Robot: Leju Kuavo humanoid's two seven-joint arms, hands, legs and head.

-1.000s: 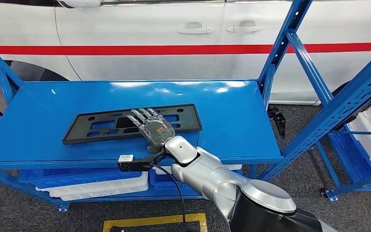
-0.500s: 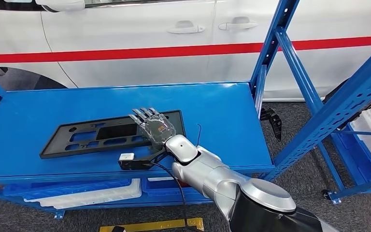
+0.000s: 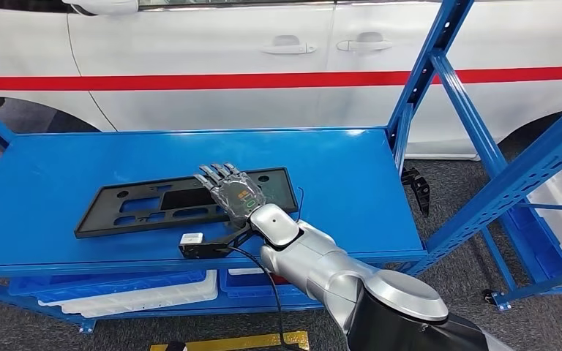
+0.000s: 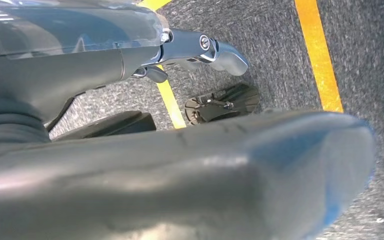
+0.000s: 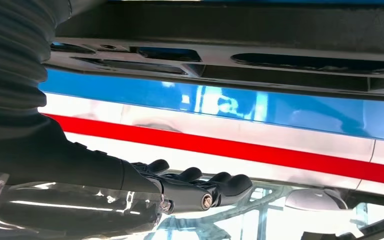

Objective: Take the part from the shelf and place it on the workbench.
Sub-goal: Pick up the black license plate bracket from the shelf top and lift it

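Blue shelf, black part lying flat, right hand spread just above it

white car, grey carpet, yellow floor tape

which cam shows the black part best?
Head view: the whole black part lies flat on the blue workbench, with the right hand over it. The right wrist view gives only an edge-on slice; the left wrist view faces floor.

The whole head view has swung, so the camera has moved. Against the right hand, which keeps its place in frame, the black part slid left half a second ago and has since come partway back right.
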